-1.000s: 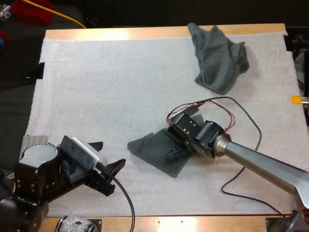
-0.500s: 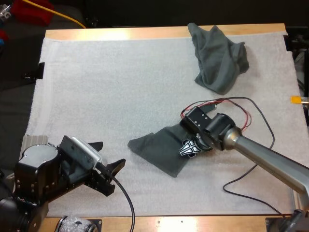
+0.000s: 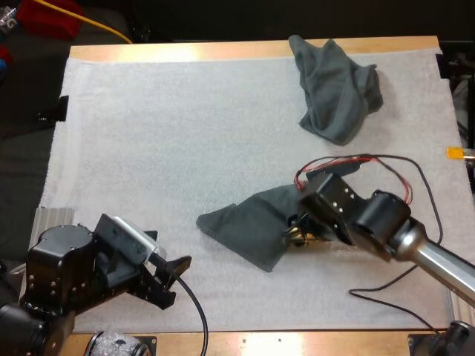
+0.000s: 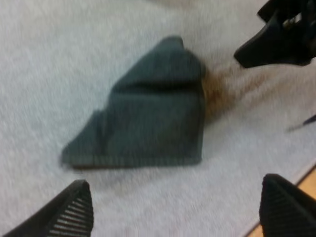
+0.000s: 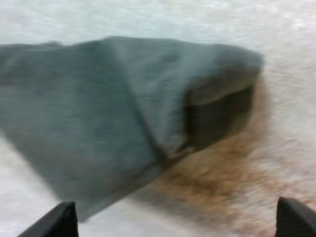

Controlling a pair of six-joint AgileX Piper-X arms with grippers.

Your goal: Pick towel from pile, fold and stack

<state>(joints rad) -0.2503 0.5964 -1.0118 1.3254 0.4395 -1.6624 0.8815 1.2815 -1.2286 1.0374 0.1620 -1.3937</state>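
A folded dark grey-green towel lies flat on the white mat, right of centre toward the front. My right gripper hovers at its right edge, open, with both fingers spread wide and clear of the cloth. The towel's near fold gapes slightly there. My left gripper sits at the front left, open and empty, pointing at the towel from a distance. A crumpled towel lies at the far right of the mat.
The mat covers most of the wooden table. Broad bare mat stretches across the left and middle. My right arm slants in from the lower right, close to the right of the folded towel.
My right gripper has opened, released the folded towel and drawn back to the right off it. The towel stays flat. My left arm has barely shifted.
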